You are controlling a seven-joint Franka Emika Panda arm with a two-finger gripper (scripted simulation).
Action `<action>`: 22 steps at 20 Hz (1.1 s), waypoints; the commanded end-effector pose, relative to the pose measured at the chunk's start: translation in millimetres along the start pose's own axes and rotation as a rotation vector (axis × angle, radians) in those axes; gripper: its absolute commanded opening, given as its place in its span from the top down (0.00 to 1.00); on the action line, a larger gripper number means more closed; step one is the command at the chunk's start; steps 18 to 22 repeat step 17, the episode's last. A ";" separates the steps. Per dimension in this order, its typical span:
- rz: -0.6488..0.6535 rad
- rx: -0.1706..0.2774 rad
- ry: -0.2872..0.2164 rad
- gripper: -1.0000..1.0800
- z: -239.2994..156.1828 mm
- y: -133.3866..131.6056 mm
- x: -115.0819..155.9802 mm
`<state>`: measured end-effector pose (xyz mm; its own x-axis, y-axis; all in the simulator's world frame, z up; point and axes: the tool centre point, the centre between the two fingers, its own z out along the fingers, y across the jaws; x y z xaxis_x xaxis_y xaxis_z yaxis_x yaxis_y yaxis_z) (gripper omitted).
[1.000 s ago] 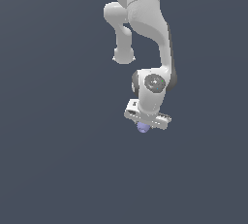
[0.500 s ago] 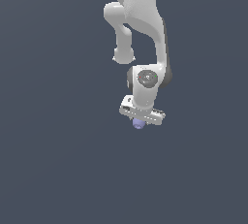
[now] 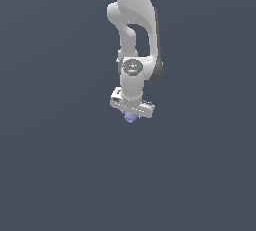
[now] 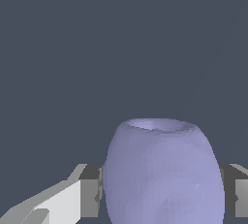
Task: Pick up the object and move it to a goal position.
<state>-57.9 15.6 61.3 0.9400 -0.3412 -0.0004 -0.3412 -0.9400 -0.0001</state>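
The object point(image 3: 131, 118) is a small lavender-blue rounded blob that pokes out just under the white gripper point(image 3: 131, 116) in the exterior view. In the wrist view the object point(image 4: 163, 172) fills the space between the two grey fingers point(image 4: 90, 190), which press on its sides. The gripper point(image 4: 162, 194) is shut on the object. The white arm hangs down from above, and the hand covers the object's upper part in the exterior view.
A plain dark grey-blue surface point(image 3: 60, 165) fills the background of both views. No other object shows.
The arm with the object in its grip has moved toward the exterior view's left and slightly upward. The grip has not changed.
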 end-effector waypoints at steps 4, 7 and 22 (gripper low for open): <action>0.000 0.001 0.000 1.00 -9.8 46.8 -15.4; 0.000 0.001 0.000 1.00 -14.0 67.4 -21.7; 0.000 0.001 0.000 1.00 -21.1 100.2 -30.2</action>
